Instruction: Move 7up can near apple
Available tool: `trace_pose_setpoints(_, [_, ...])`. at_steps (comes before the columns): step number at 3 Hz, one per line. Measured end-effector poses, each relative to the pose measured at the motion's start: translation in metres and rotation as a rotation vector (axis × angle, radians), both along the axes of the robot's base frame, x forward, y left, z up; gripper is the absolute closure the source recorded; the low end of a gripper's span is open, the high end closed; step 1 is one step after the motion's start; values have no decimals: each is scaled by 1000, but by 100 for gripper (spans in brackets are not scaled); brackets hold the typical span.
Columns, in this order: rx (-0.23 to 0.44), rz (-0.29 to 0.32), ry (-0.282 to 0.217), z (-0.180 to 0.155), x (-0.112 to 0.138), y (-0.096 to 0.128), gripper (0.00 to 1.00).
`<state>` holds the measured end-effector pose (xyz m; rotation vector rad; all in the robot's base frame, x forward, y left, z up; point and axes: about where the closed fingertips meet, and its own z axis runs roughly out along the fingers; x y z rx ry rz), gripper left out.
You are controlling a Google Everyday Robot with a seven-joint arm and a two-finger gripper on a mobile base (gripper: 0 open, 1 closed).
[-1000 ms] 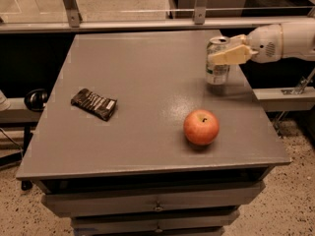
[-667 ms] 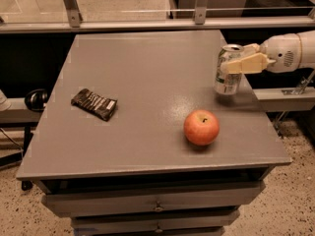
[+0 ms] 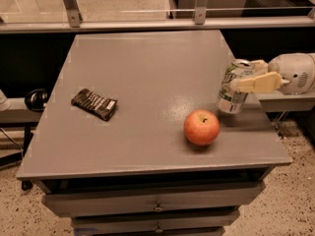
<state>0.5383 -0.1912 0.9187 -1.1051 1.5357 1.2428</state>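
Since a second ago I have carried the 7up can (image 3: 230,93) from the back right part of the table (image 3: 147,63) forward and a little to the right, so it is now much closer to the apple (image 3: 202,127); the apple and the snack wrapper (image 3: 94,103) lie where they did. My gripper (image 3: 241,75) reaches in from the right side, its pale fingers (image 3: 256,82) clamped on the can's upper half, one in front and one behind. The can leans slightly, and I cannot tell whether its base rests on the surface or hangs just above it. I count one can, one apple, one dark wrapper and one gripper. The can is near the table's right edge, just behind and to the right of the apple, with a narrow gap between them. The apple sits near the front edge, right of centre. The wrapper lies well apart on the left side. Open grey surface spreads between wrapper and apple and across the whole back half. Drawers (image 3: 157,208) show below the front edge.
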Motion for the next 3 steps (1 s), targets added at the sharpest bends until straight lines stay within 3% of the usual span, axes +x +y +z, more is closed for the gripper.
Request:
trace_pose_setpoints(2, [-30,112,-133,-14,-32,16,100])
trace_pose_setpoints(3, [-66,142,-202,-16,-36,18,82])
